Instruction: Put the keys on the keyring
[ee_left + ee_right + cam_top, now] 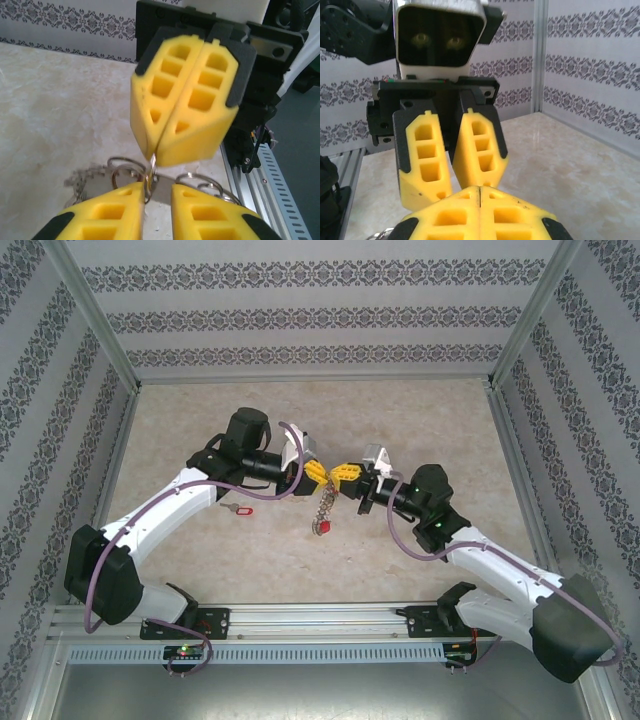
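We see the right gripper (154, 150) squeezed fully closed, pinching a loop of the keyring (327, 505) at its fingertips. The chain of loops dangles just below it, ending in a red-tagged key (322, 528). Tip to tip opposite, the left gripper (157, 195) stands narrowly parted, clamping nothing.

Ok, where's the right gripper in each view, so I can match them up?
Top external: right gripper at centre, tips toward the left gripper.
Left wrist: right gripper upper centre, shut on the keyring.
Right wrist: right gripper bottom centre.
Shared landmark: the left gripper facing it.
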Tool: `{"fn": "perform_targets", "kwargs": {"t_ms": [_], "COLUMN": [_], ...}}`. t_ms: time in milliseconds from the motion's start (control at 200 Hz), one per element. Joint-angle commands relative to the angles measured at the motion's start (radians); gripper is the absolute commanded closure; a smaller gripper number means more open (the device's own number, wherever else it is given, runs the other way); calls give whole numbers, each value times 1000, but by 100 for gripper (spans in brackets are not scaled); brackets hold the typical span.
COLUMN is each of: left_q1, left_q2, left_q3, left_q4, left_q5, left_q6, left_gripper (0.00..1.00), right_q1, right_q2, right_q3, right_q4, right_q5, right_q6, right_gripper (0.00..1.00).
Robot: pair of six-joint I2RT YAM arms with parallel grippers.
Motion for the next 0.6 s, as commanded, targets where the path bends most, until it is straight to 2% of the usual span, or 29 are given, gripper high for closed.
{"fn": "perform_targets", "kwargs": {"t_ms": [0, 355, 450, 595], "left_q1": [12, 16, 36, 86], "left_q2": [7, 8, -17, -58], "left_q3": [-7, 6, -3, -17], "left_q4": [-6, 48, 39, 73], "left_q5": [59, 26, 29, 69], "left_q6": [-16, -56, -51, -119], "left_gripper": [76, 75, 74, 73], "right_q1": [-10, 4, 4, 4], "right_q2": [-30, -11, -13, -17], "right_q3": [12, 32, 31, 28], "right_q4": [134, 138, 138, 137], "right_q5": [-17, -47, -47, -51], "right_q6": [20, 6, 5, -4], "right_gripper": [100, 100, 100, 100]}}
